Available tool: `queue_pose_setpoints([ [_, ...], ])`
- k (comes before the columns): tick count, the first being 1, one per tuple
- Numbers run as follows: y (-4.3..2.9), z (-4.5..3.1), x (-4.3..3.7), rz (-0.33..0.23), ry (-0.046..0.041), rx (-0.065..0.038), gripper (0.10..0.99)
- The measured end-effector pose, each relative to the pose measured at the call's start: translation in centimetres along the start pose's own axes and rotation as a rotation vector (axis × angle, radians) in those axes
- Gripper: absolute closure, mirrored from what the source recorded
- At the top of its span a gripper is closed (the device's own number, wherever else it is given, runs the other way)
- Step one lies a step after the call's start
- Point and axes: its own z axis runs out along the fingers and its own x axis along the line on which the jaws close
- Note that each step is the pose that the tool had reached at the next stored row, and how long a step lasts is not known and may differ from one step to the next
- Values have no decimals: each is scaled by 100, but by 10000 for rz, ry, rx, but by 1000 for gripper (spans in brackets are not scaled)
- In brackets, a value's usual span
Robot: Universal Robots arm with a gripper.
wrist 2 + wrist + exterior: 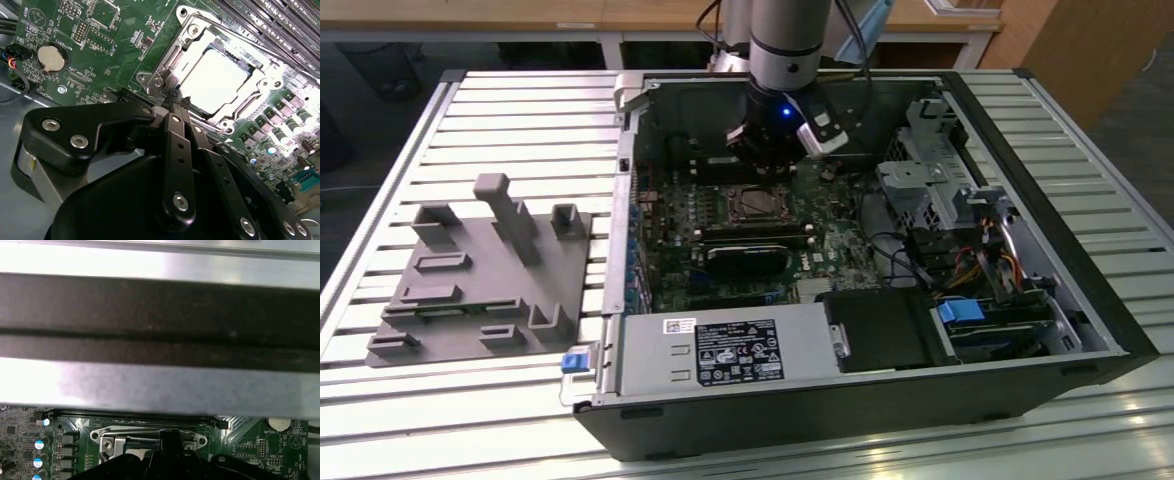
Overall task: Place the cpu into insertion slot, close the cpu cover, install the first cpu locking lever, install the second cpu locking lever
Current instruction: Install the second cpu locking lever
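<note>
The cpu point(216, 80) lay seated in the insertion slot point(185, 102), its pale metal top glaring bright in the second wrist view, with the cpu cover point(260, 92) closed down around it as a silvery frame. The tool point(175, 105) hung directly over the socket's edge, its black fingers point(172, 150) drawn together to a narrow tip that met the frame's rim beside a screw post; whether anything thin was pinched between them could not be told. In the first wrist view the same socket frame point(150, 432) sat behind the tool point(167, 440), beneath a broad band of case metal. The motherboard point(680, 225) carried white silkscreen lettering and a round coin battery point(52, 58), though the print was too fine to make out. In the exterior view the open computer case point(1067, 290) lay on the slatted bench point(507, 120), toward its right side, a white-and-black label on the power supply point(720, 355) near the front. A grey fixture block point(480, 280) stood on the bench's side at the exterior view's left.
</note>
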Motion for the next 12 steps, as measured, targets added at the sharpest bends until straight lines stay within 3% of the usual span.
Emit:
queue_pose_setpoints([
  [7, -5, -14, 0, 1, 1, 3, 980],
  [12, 1, -105, -1, 1, 0, 0, 980],
])
